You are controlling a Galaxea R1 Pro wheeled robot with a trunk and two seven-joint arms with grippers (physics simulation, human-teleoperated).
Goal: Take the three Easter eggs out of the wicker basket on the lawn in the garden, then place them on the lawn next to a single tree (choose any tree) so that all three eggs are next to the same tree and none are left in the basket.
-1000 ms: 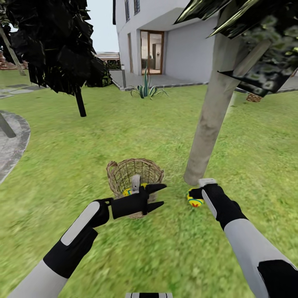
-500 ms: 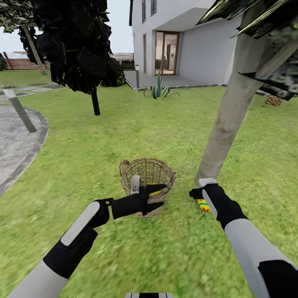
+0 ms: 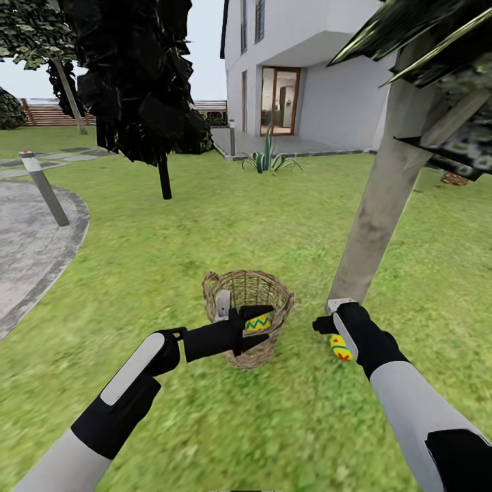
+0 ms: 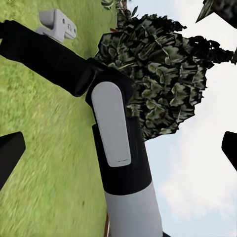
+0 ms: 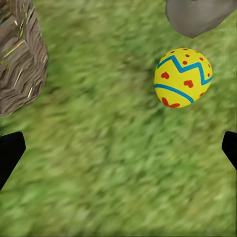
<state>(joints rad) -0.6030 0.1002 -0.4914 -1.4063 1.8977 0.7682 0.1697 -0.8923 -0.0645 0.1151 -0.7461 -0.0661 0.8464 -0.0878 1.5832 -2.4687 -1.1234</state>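
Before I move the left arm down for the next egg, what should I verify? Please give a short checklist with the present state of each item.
1. Left gripper open and empty: ok, its fingers stand wide apart in the left wrist view.
2. Right gripper open, holding nothing: ok.
3. Placed egg lies on the lawn beside the tree trunk: ok.
4. An egg left to take: ok, a second egg shows at the wicker basket, behind the left fingers.
5. Third egg located: cannot tell.
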